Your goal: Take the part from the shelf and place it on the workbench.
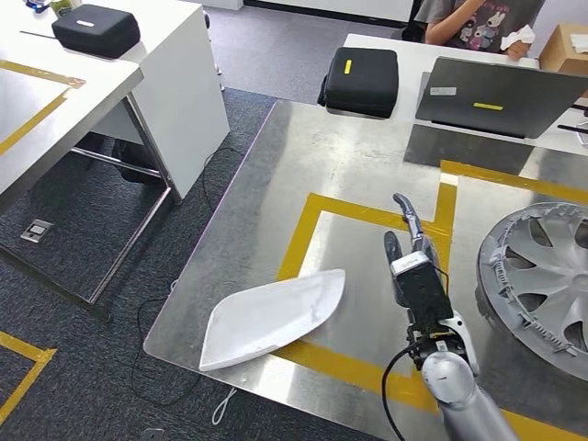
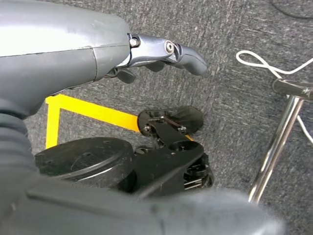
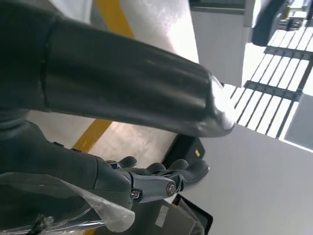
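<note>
A: Where is the right hand [image 1: 413, 266]?

B: Raised over the metal workbench [image 1: 333, 165], fingers [image 1: 409, 216] stretched forward and apart, nothing in them. It is released. In the right wrist view the same hand [image 3: 122, 88] has its thumb and darker fingers [image 3: 173, 181] extended, with no object between them.

A: And the left hand?

B: The left hand [image 2: 74, 54] hangs above grey carpet [image 2: 236, 98], fingers [image 2: 173, 51] straight and holding nothing. A strip of yellow floor tape [image 2: 92, 111] lies beneath it, and a chrome table leg [image 2: 275, 147] stands near a white cord [image 2: 265, 66].

A: The part?

B: The white part [image 1: 274, 317] lies flat on the workbench, just beside the right hand, apart from it. It overlaps the yellow tape outline [image 1: 305, 230] near the bench's front edge.

A: Anything else on the bench?

B: 1 silver wheel cover [image 1: 541, 280] on the hand's other side. Farther back sit a black case [image 1: 362, 80] and a dark laptop [image 1: 496, 96], with a person [image 1: 479, 23] behind them. A 2nd black case [image 1: 96, 29] rests on a white table [image 1: 166, 83].
</note>
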Controlling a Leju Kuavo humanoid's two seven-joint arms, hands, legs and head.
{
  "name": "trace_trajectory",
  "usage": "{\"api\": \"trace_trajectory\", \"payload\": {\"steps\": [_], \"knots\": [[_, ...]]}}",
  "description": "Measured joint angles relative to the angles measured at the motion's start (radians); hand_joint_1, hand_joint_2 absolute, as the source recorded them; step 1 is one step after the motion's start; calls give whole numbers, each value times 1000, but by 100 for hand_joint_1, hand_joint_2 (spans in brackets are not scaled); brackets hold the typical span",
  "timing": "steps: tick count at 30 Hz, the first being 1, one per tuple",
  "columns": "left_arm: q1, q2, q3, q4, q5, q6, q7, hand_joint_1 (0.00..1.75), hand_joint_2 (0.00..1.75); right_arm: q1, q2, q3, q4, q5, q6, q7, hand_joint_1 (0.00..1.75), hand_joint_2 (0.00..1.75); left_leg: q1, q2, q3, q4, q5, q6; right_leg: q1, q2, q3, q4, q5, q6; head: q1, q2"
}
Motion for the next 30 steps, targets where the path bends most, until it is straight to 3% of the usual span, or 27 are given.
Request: {"api": "trace_trajectory", "payload": {"steps": [15,30], "knots": [[18,-3,48,0,0,13,-46,0,0,189,21,-1,-340,-223,13,-231,0,0,1,0,0,-1,0,0,1,-1,0,0,-1,-1,0,0],[29,-16,129,0,0,17,-57,0,0,296,36,26,-400,-299,39,-281,0,0,0,0,0,3,-4,5,0,-1,0,0,-2,0,-1,0]]}}
